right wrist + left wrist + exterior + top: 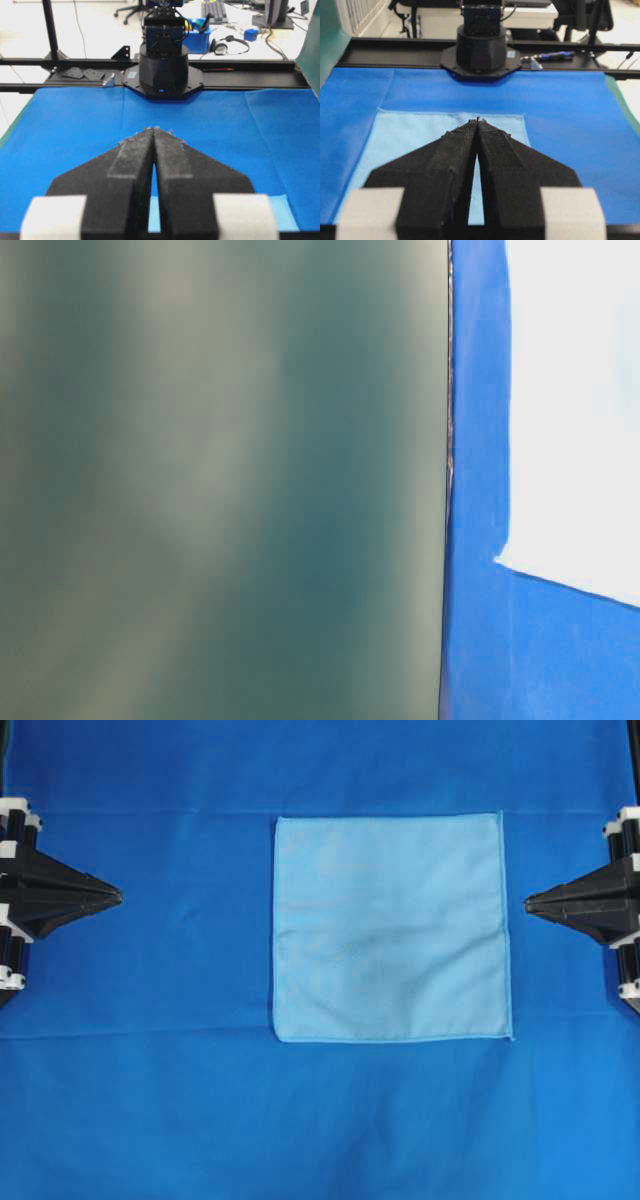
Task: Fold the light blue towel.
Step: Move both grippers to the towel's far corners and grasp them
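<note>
We see the royal-blue cloth (pixel 150 1120) spread over the whole worktop, with faint crease lines running across it. On it, a little right of the middle in the overhead view, the light blue towel (pixel 390 930) lies flat and fully spread out as a square, its thin stitched hem visible along the edges.

Both arms sit pulled back at opposite sides of the overhead view, pointing level toward each other across the towel. The left pincer (pixel 118 896) has its black tapered fingers pressed together at the tips, holding nothing, and it stands well apart from the towel's left edge. The right pincer (pixel 528 902) is likewise closed and empty, its tip just beside the towel's right edge without touching it.

From the left wrist view we look along the closed fingers (pixel 455 160) over the towel to the opposite arm's round black base (pixel 480 50). In the right wrist view the other base (pixel 162 70) stands at the cloth's far edge.

The table-level view is mostly blocked by a blurred dark green surface (pixel 220 480).
</note>
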`<act>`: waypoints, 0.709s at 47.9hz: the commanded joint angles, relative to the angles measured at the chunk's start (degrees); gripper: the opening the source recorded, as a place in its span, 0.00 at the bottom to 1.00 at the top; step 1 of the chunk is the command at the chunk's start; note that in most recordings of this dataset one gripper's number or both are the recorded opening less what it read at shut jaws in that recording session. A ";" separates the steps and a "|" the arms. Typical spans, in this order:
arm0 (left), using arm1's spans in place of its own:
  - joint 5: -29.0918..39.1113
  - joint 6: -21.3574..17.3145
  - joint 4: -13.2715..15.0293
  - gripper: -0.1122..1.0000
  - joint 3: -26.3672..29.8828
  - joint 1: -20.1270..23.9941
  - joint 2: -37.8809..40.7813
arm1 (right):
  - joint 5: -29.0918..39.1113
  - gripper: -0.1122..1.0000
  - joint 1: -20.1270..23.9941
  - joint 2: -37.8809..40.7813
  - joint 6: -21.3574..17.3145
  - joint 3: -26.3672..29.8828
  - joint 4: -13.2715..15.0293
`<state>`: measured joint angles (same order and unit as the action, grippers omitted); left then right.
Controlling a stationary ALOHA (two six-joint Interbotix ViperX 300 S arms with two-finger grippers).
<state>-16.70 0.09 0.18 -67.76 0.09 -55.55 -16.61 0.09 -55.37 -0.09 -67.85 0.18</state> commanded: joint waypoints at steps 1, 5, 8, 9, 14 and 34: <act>0.00 -0.44 0.97 0.10 1.49 0.09 2.29 | -0.18 0.10 -0.09 0.53 -0.18 1.85 -0.18; -0.62 -1.32 0.97 0.10 1.85 0.62 4.48 | 2.46 0.10 -1.49 0.62 -0.18 2.20 -0.18; -1.85 -1.93 0.88 0.10 2.02 1.93 6.94 | 5.98 0.10 -3.87 0.53 -0.26 2.64 -0.18; -2.46 -1.93 0.97 0.10 2.11 2.46 7.91 | 7.12 0.10 -4.92 0.62 -0.35 2.72 -0.18; -4.92 -1.49 1.05 0.10 2.99 5.45 14.15 | 12.57 0.10 -10.20 0.62 -0.97 2.99 -0.35; -2.72 -0.53 1.23 0.11 14.06 14.59 36.74 | 22.94 0.11 -28.39 6.77 -2.02 2.46 -0.26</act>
<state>-19.95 -0.35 1.32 -56.87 12.92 -21.53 5.80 -25.40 -50.54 -2.02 -66.27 0.09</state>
